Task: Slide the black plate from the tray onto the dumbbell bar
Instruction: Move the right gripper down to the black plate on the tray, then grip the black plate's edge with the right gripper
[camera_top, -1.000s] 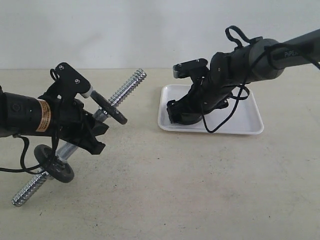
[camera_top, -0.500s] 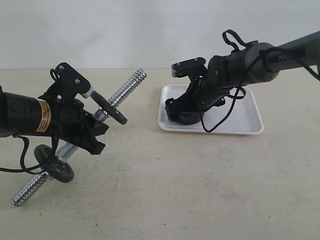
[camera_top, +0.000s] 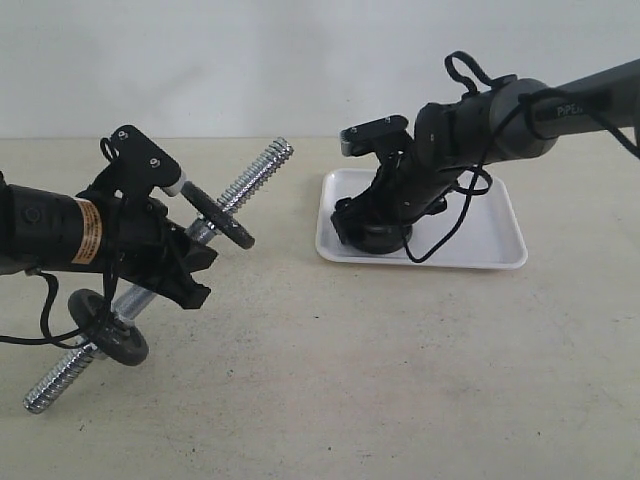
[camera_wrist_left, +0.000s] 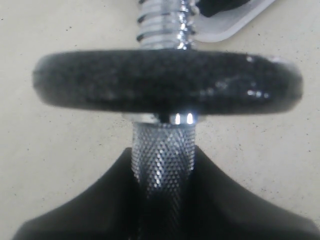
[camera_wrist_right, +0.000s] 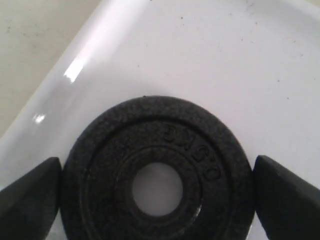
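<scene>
Black plate (camera_wrist_right: 105, 170) flat on tray (camera_wrist_right: 225, 60), btwn right claw's (camera_wrist_right: 158, 165) spread fingers, gripped.

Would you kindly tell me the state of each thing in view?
black plate: flat in the tray, not yet lifted.
tray: flat, holding the black plate.
dumbbell bar: clamped mid-shaft, carrying two discs.
left gripper: shut on the dumbbell bar.
right gripper: closed on the black plate.
</scene>
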